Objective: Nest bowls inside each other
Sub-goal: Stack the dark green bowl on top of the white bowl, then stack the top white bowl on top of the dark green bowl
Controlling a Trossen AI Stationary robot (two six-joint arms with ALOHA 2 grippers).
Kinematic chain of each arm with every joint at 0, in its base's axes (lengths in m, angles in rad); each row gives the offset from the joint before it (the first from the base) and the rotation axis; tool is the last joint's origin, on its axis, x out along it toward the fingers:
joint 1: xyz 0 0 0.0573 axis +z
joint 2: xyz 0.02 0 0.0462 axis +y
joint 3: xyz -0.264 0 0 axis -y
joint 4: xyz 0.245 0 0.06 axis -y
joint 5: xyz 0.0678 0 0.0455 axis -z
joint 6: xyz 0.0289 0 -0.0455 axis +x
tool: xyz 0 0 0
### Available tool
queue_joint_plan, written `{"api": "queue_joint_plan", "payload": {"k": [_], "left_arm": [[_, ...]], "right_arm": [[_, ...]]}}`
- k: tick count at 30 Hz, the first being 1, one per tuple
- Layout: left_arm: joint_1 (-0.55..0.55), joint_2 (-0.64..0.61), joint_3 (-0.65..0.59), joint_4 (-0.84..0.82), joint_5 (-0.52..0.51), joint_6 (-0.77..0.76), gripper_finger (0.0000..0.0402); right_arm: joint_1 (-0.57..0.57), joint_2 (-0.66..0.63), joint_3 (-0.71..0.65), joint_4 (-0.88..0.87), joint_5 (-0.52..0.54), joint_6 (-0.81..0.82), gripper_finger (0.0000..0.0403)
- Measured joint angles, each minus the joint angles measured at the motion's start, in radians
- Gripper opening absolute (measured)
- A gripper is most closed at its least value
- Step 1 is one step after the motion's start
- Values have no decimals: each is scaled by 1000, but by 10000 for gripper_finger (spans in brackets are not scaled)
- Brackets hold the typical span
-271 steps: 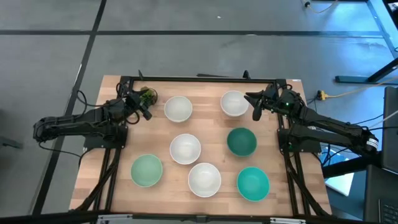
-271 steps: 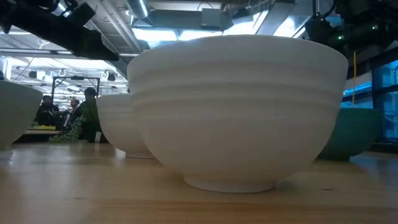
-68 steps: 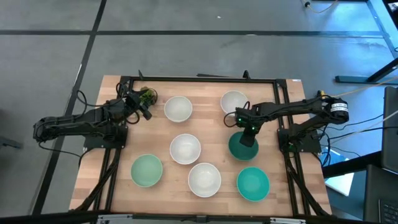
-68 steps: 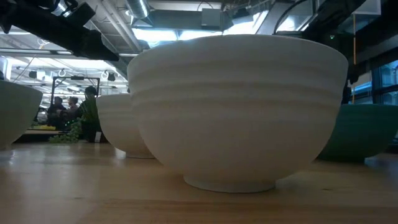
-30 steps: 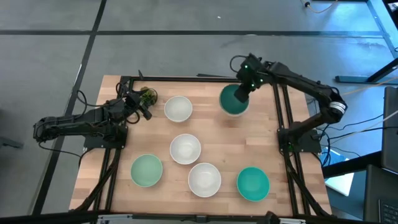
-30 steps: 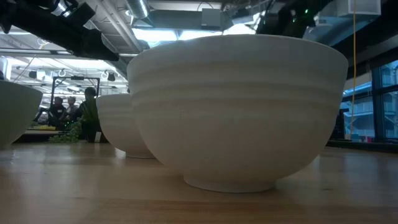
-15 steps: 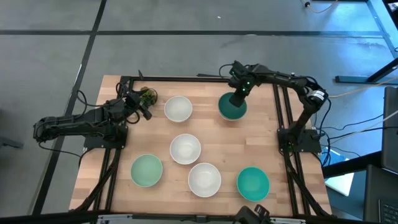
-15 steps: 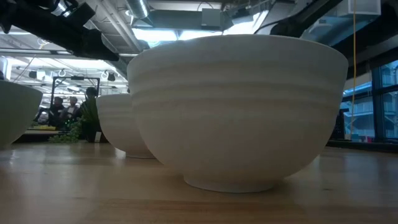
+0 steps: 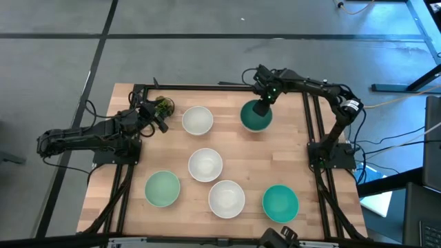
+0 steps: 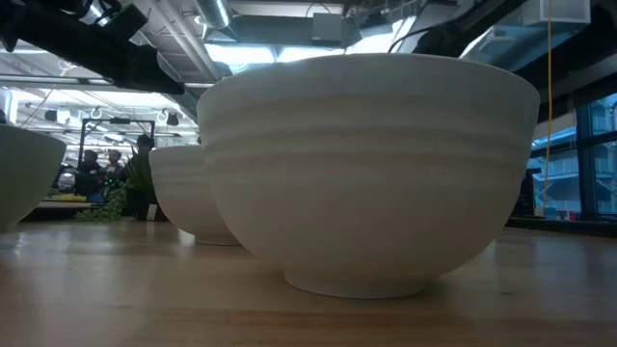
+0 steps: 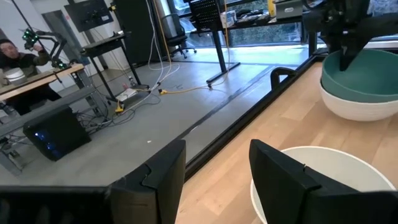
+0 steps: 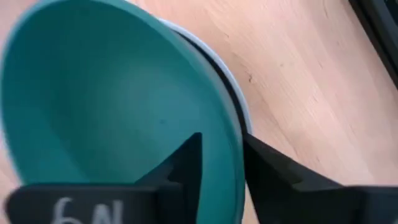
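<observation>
At the far right of the wooden desk (image 9: 234, 148), the right claw (image 9: 261, 108) is opening at the rim of the small round smooth dark green bowl (image 9: 255, 118), one finger inside and one outside, as the right wrist view shows; that bowl now sits inside the white bowl (image 11: 360, 109) at the far edge, whose pale rim peeks out beneath it in both wrist views. A couple of seconds ago the dark green bowl stood alone at mid-desk on the right side, and over the last second it has been carried across and lowered into the white one, so the first nesting looks made or all but made, with the claw now letting go. Counting what shows from above: three more small round white bowls, one at the far left (image 9: 197, 120), one at the centre (image 9: 205, 164) and one nearer the front (image 9: 226, 198); one pale mint green bowl (image 9: 162, 188) at the front left; one teal bowl (image 9: 280, 202) at the front right; with the nested pair, that makes seven bowls, five of them standing single. My judgement is that finishing the release comes next, then fetching another bowl. The left claw (image 9: 154, 117) waits at the far left of the desk, its fingers apart in the left wrist view
</observation>
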Motion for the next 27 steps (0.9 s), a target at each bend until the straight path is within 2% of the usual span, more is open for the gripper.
{"api": "queue_joint_plan", "payload": {"k": [6,11,19,23,27], "left_arm": [[0,0,0,0,0,0,173],[0,0,0,0,0,0,173],[0,0,0,0,0,0,173],[0,0,0,0,0,-2,173],[0,0,0,0,0,-25,173]], "right_arm": [[0,-1,72,-70,-10,-2,177],[0,-1,134,-81,-10,-30,208],[51,-2,246,-64,-10,-47,222],[130,-2,262,51,-41,-45,222],[194,2,263,183,-62,26,222]]}}
